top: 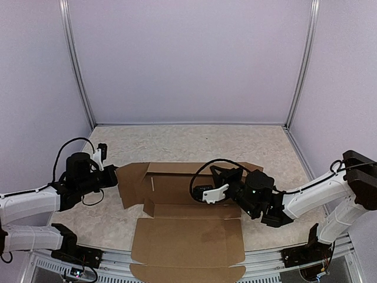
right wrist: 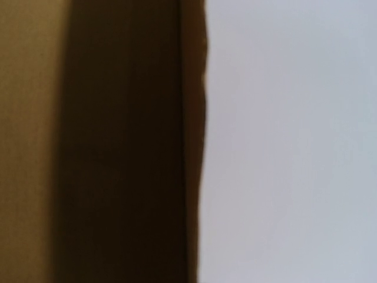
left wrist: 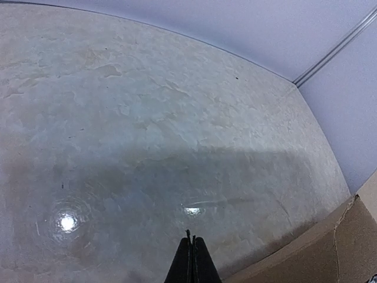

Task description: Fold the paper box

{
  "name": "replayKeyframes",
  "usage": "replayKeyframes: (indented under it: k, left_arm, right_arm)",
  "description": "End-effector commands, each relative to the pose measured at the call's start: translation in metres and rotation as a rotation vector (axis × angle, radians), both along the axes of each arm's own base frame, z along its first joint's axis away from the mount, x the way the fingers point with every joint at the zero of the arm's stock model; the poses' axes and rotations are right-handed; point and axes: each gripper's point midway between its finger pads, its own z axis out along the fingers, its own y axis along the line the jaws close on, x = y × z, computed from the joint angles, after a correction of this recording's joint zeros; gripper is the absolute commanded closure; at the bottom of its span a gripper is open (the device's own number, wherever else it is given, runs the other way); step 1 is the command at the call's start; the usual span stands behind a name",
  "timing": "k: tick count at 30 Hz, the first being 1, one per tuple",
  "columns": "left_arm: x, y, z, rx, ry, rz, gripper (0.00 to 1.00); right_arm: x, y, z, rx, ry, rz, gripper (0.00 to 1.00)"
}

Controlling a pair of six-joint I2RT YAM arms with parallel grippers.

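Observation:
The paper box point(top: 187, 236) lies open in the middle of the table, a plain brown sheet with its front panel reaching the near edge. Its left flap point(top: 131, 184) and back wall stand partly raised. My left gripper point(top: 113, 175) is shut and empty, its tip at the left flap's outer edge. In the left wrist view the shut fingers point(left wrist: 192, 262) point over bare table, with the cardboard point(left wrist: 330, 253) at the lower right. My right gripper point(top: 224, 174) is at the box's back wall, just right of its middle. The right wrist view shows blurred cardboard point(right wrist: 118, 141) very close on the left and a pale surface on the right; its fingers are hidden.
The table point(top: 177, 141) is a pale marbled surface inside a booth of light walls with metal corner posts point(top: 79, 65). A black cable point(top: 203, 171) loops from the right arm over the box.

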Motion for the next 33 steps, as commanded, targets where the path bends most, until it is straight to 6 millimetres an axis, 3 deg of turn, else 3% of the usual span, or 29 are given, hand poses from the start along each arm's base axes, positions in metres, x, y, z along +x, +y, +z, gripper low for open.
replayKeyframes:
  k: [1,7,14,20,33]
  left_arm:
    - [-0.011,-0.027,0.0,-0.053,-0.023,-0.168,1.0]
    - [-0.027,-0.038,-0.006,-0.039,-0.027,-0.199,1.0]
    - [-0.044,-0.061,0.009,-0.081,-0.087,-0.258,1.0]
    - [-0.062,-0.077,0.002,-0.073,-0.081,-0.302,1.0]
    - [-0.075,-0.085,-0.009,-0.03,-0.067,-0.306,1.0]
  right_arm:
    - [-0.002,-0.004,0.002,0.024,-0.001,-0.019,1.0]
    - [-0.003,-0.003,0.002,0.029,0.0,-0.039,1.0]
    - [-0.013,0.003,-0.007,0.028,-0.007,-0.041,1.0]
    - [-0.018,0.001,-0.017,0.016,-0.004,-0.069,1.0]
    - [-0.028,0.007,-0.034,-0.021,0.007,-0.1,1.0]
